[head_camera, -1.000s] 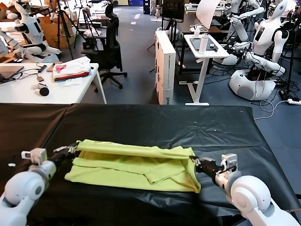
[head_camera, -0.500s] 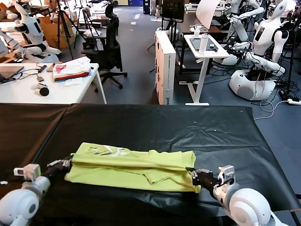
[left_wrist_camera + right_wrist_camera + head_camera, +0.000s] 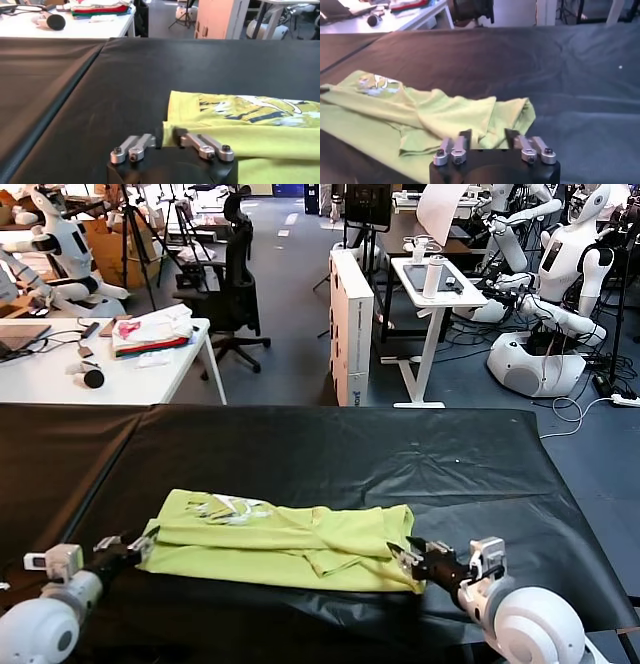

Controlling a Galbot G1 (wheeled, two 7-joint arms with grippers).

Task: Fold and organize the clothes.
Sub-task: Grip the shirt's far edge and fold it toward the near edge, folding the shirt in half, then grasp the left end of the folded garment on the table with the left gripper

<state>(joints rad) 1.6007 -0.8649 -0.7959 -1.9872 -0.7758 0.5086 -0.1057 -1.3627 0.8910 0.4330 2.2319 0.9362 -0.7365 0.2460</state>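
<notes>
The lime-yellow T-shirt [image 3: 280, 542] lies folded lengthwise on the black table [image 3: 320, 449], with a pale printed design [image 3: 230, 507] showing on its far left part. My left gripper [image 3: 143, 542] is low at the shirt's left end, fingers wide apart astride the shirt's edge [image 3: 168, 139]. My right gripper [image 3: 398, 554] is open at the shirt's right end, its fingers apart just above the bunched cloth [image 3: 487, 137]. The shirt also shows in the left wrist view [image 3: 250, 135] and the right wrist view [image 3: 420, 120].
Behind the black table stand a white desk [image 3: 60, 374] with a white, pink and red fabric pile [image 3: 152, 332], an office chair [image 3: 232, 284], a white box [image 3: 350, 324], a small white stand [image 3: 435, 289] and other robots [image 3: 560, 274].
Both grippers have lowered the lifted far edge of the shirt onto its near part, let it go and drawn back toward me. The shirt now lies flatter, print side up.
</notes>
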